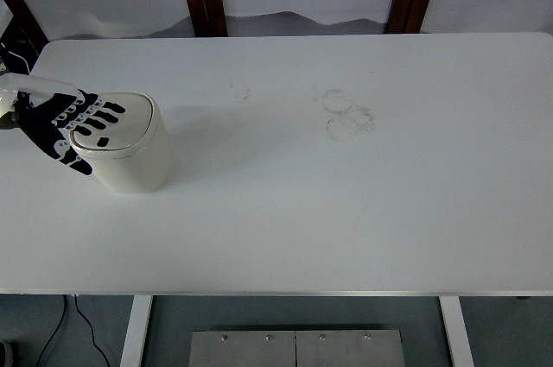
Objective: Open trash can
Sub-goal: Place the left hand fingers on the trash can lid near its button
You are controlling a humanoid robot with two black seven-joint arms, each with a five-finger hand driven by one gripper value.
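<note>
Cream rounded plastic trash can (130, 155) stands at our white desk's (346, 211) nine o'clock, our left hand (65, 125) resting spread fingers (99, 117) on its lid, gripping nothing.

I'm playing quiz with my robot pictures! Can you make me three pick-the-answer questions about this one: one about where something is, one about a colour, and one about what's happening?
1. Where on the table is the trash can?
A. left side
B. middle
C. right side

2. What colour is the trash can?
A. red
B. cream white
C. green

3. What is the left hand doing?
A. hanging far away
B. lying flat on the table
C. resting fingers on the lid

Answers: 1 A, it stands near the left edge. 2 B, body and lid are both pale. 3 C, the dark fingers lie spread over the closed lid.
</note>
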